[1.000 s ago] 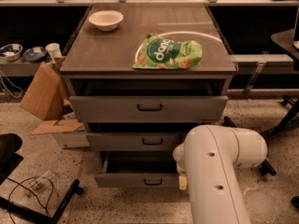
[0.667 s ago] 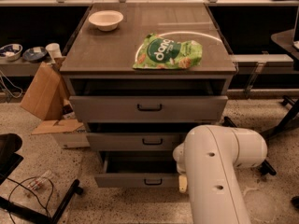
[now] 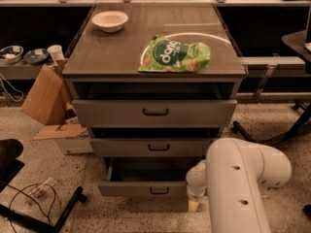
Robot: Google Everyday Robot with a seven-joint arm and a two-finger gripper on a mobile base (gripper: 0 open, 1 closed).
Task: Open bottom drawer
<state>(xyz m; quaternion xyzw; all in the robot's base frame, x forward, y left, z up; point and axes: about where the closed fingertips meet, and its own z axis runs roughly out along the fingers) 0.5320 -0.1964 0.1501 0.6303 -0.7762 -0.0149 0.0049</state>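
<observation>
Where the grey cabinet meets the speckled floor, the bottom drawer is found pulled out. Its dark interior is exposed behind the front panel, and its small black bar handle is set at centre. Above it, the middle drawer and the top drawer are seen, each drawn forward a little with a dark gap over it. The gripper is located low at the right end of the bottom drawer's front, just beside or touching it; which of the two cannot be told. Whether the gripper is spread or closed cannot be told either, as it is largely hidden by the white arm. On the cabinet top a white bowl is placed at the rear left and a green snack bag is laid flat towards the front right, well apart. A cardboard box is leaned beside the cabinet's left flank.
</observation>
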